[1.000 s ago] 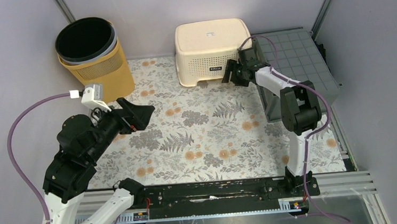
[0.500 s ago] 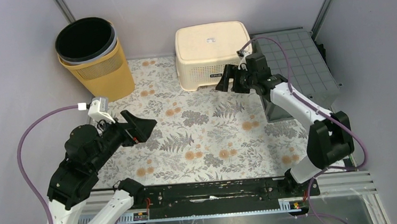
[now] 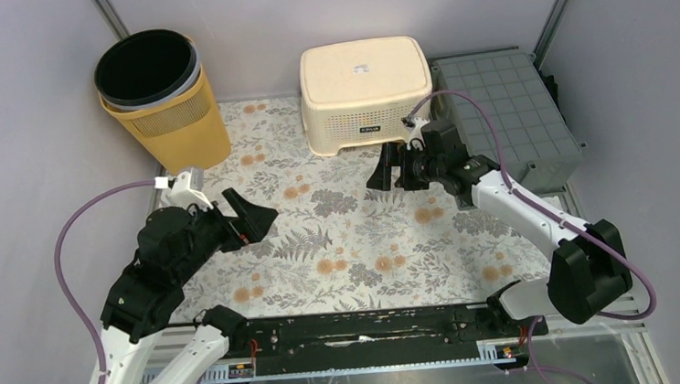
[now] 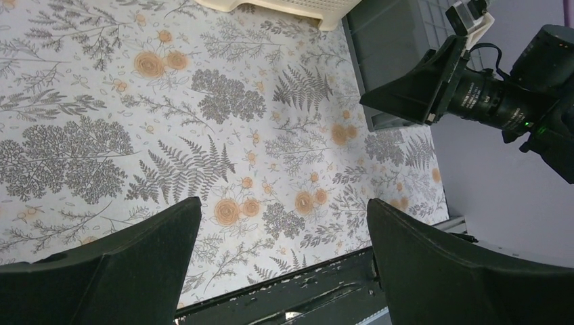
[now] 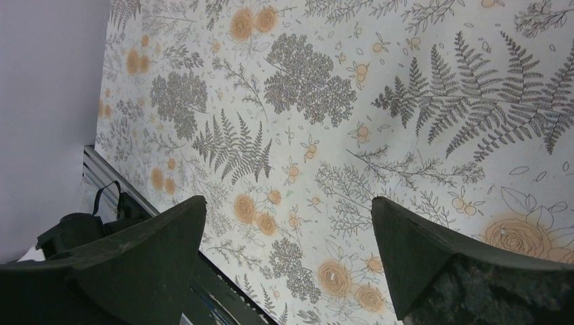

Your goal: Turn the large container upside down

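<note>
The large container (image 3: 509, 110) is a dark grey rectangular plastic crate, resting upside down so that its flat base, moulded in a grid of squares, faces up. It sits at the far right corner of the counter (image 3: 340, 238), its long sides running front to back, close against the right wall and just beside the cream perforated basket (image 3: 363, 85). From above, its smooth near and left walls show below the base, and the left wrist view catches the same plain walls meeting at a corner on the flowered surface.
</note>
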You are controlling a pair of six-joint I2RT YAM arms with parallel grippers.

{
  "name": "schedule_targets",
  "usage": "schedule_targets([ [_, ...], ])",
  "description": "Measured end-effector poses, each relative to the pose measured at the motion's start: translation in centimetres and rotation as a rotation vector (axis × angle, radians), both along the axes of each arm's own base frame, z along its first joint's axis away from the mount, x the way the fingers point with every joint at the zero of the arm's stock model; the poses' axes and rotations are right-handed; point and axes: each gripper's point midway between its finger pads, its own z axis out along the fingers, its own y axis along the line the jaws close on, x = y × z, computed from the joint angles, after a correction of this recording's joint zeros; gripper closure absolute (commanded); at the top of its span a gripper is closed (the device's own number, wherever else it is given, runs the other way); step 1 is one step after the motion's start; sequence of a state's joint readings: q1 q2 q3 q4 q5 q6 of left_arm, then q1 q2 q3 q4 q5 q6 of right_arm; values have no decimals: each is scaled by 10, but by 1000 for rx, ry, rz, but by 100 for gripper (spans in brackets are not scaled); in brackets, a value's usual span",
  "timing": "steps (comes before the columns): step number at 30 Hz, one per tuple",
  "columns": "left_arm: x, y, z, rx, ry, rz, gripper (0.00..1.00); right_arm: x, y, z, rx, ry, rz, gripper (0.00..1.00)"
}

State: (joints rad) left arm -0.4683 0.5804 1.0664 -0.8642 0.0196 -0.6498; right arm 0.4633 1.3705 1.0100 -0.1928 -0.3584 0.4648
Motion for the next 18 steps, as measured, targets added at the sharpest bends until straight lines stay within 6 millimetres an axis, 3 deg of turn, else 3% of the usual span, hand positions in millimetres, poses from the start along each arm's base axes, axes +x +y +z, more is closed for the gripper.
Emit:
schedule_targets([
  [18,8,-7,-21,-14,42,3,0,-20,3,-4,7,16,35,1],
])
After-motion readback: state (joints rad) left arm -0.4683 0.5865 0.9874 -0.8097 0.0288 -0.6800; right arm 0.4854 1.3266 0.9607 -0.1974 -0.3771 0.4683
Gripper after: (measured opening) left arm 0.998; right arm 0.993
